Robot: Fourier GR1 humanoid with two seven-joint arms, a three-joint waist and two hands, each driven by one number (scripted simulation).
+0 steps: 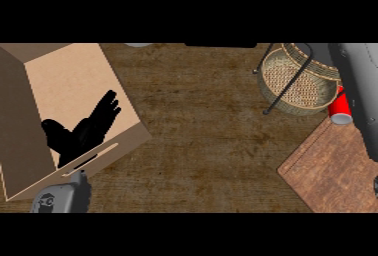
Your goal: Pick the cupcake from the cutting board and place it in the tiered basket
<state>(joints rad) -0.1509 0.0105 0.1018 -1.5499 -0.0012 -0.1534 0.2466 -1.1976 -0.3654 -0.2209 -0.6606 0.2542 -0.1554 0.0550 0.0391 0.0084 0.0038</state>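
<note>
1. My left hand (81,131) rests at the far left of the view, well left of the tiered basket (297,82), its fingers (109,104) straight and spread, holding nothing, inside a tan cardboard box (70,80).
2. The brown wooden desk (199,135) stretches bare between the box and the basket.
3. The tiered basket, woven with a dark wire frame, stands at the upper right.
4. Just below and right of the basket lies the cutting board (332,172), its corner pointing left.
5. A red cylinder (340,109) sits between basket and board.
6. My right forearm (362,85) crosses just right of the basket; the hand itself lies outside the view, so I cannot tell its state.
7. The cupcake is nowhere visible to me.
</note>
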